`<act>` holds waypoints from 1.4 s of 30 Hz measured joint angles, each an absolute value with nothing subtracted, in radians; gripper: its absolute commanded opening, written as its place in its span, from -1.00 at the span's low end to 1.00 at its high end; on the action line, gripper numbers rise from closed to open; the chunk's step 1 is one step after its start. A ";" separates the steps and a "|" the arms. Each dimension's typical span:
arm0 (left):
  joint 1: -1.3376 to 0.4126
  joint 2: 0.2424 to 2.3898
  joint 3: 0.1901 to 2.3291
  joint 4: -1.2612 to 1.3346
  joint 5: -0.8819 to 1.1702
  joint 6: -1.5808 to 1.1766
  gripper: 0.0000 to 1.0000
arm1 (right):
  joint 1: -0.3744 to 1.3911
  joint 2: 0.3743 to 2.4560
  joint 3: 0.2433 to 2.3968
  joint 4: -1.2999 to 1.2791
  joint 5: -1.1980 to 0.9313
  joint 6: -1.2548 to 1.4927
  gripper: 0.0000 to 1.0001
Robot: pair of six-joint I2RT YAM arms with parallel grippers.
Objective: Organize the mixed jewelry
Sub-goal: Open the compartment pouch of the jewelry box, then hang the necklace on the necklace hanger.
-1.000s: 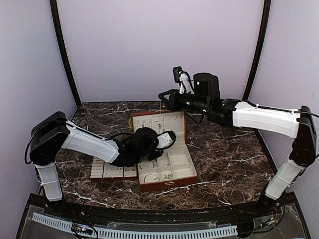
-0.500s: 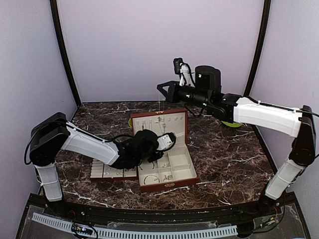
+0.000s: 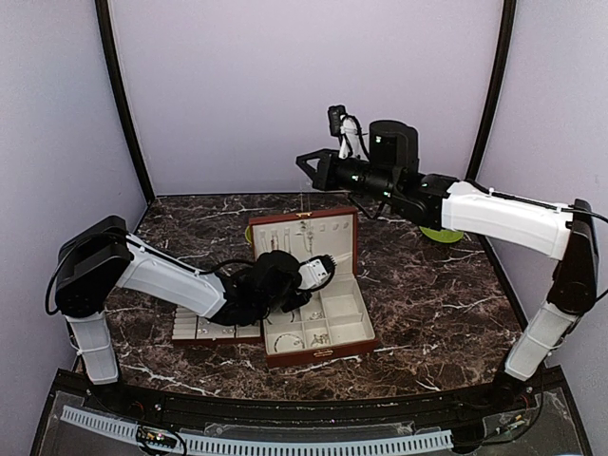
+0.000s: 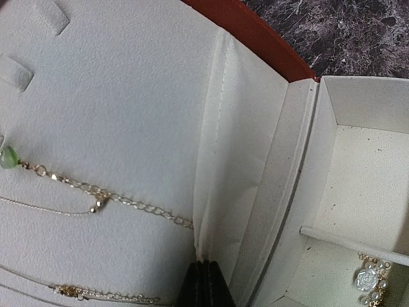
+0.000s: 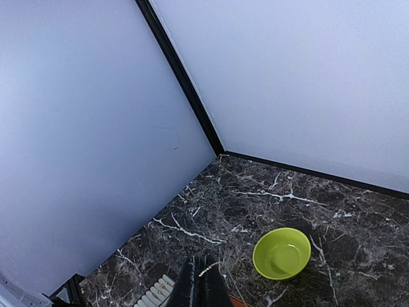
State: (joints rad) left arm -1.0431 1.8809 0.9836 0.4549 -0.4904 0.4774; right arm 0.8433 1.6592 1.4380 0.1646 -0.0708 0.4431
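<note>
The box (image 3: 328, 328) stands open on the bench (image 3: 446, 304) with its lid (image 3: 302, 233) upright. The left arm (image 3: 171, 275) reaches into it from the box's left. Its jaws are shut tight at the fold where the lid meets the box's base, pinching the edge of the lid's cream cloth pocket.

Beside them, necklaces (image 4: 115, 201) lie stretched across the lid's cream lining, one ending in a green bead (image 4: 9, 157). An earring (image 4: 369, 281) with a pale rose lies in a compartment of the box just right of that fold. More silvery bits (image 3: 302, 338) sit in the box's front compartments.

The right arm (image 3: 494, 218) is held high above the box's back edge. Its jaws are pinched shut, with a short bit of fine chain (image 5: 208, 269) showing at their tips.

A tray (image 3: 214, 328) lies just beside the box on its left, and a green bowl (image 5: 281, 254) stands behind the box.
</note>
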 measured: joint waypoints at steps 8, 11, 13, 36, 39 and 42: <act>-1.044 1.879 0.978 0.461 -0.492 0.476 -1.00 | 0.843 1.661 1.454 0.173 -0.080 0.444 -1.00; -1.044 1.877 0.975 0.464 -0.493 0.476 -1.00 | 0.843 1.661 1.428 0.187 -0.086 0.448 -1.00; -1.045 1.876 0.974 0.466 -0.494 0.475 -1.00 | 0.843 1.661 1.405 0.187 -0.087 0.451 -1.00; -1.048 1.866 0.971 0.467 -0.496 0.474 -1.00 | 0.843 1.679 1.271 0.213 -0.118 0.470 -1.00; -1.048 1.865 0.970 0.468 -0.496 0.474 -1.00 | 0.843 1.686 1.253 0.215 -0.124 0.471 -1.00; -1.048 1.864 0.967 0.471 -0.496 0.474 -1.00 | 0.844 1.686 1.239 0.216 -0.131 0.471 -1.00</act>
State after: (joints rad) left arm -1.0481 1.8637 0.9672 0.4713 -0.4961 0.4744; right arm 0.8436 1.6859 1.2392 0.2157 -0.1310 0.4713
